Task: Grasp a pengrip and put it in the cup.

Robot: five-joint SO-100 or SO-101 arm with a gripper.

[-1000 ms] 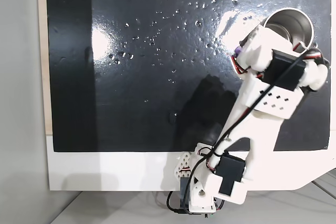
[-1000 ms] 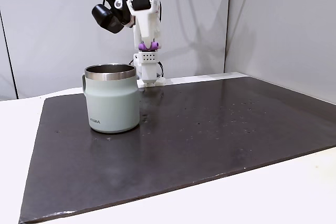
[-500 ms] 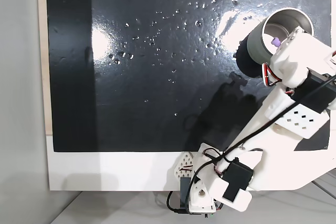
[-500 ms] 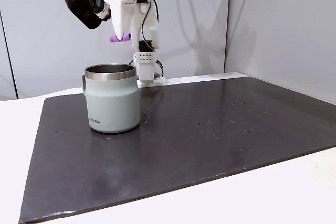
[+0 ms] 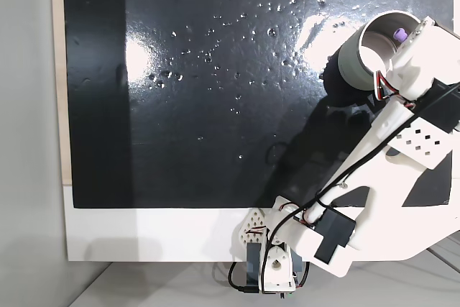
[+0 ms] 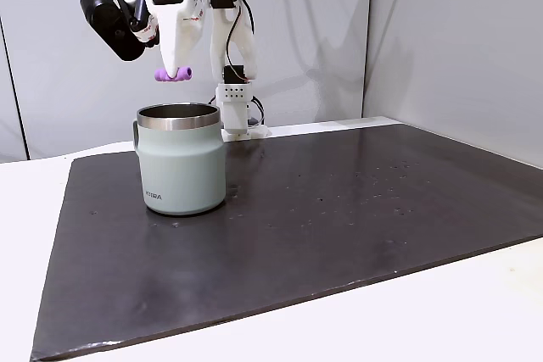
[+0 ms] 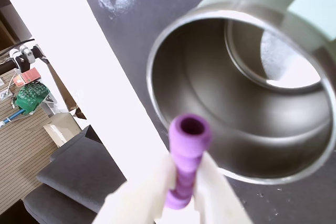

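Arm stretched out over mat, wrist bent down. End effector point(image 6: 174, 72) clamped on pengrip point(image 6: 172, 75), held level just above cup point(image 6: 181, 158) mouth, not touching.

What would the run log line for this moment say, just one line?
phase: carry over cup | gripper: shut on pengrip | pengrip: held above cup mouth, not released | cup: upright on black mat
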